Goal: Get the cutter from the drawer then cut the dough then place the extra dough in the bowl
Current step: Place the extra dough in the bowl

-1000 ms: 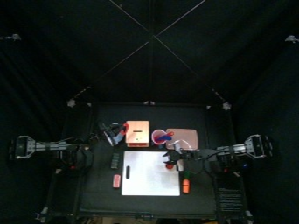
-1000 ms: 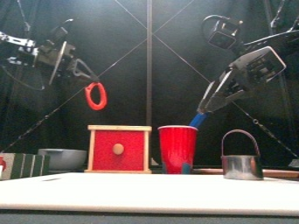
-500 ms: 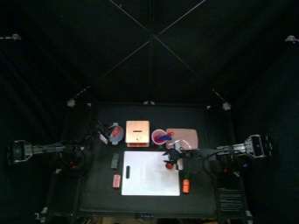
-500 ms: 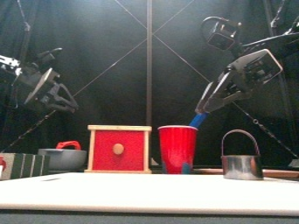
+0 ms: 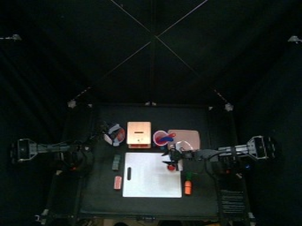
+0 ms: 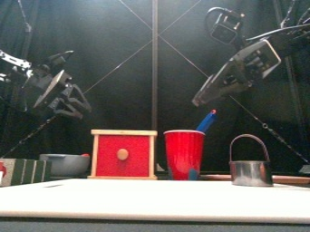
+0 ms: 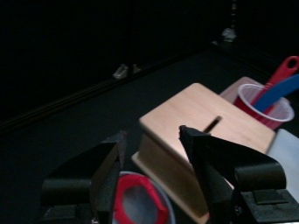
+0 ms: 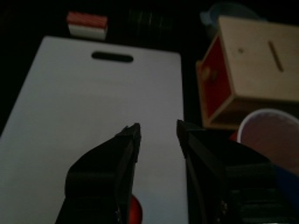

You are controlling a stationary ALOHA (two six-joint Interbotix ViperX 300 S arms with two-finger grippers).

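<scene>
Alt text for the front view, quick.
Both grippers hang raised and empty: left gripper at left, right gripper at upper right. Below, left to right: bowl, wooden box with red drawer front, red cup with blue knife, metal cutter; white board in foreground.

Left gripper (image 7: 152, 140), jaws spread, above dough (image 7: 125, 188) in bowl (image 7: 149, 209)

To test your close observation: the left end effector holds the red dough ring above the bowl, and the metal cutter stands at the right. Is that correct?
No. The left end effector is open and empty; the red dough ring lies in the bowl beneath it, as the left wrist view shows. The metal cutter does stand at the right.
</scene>
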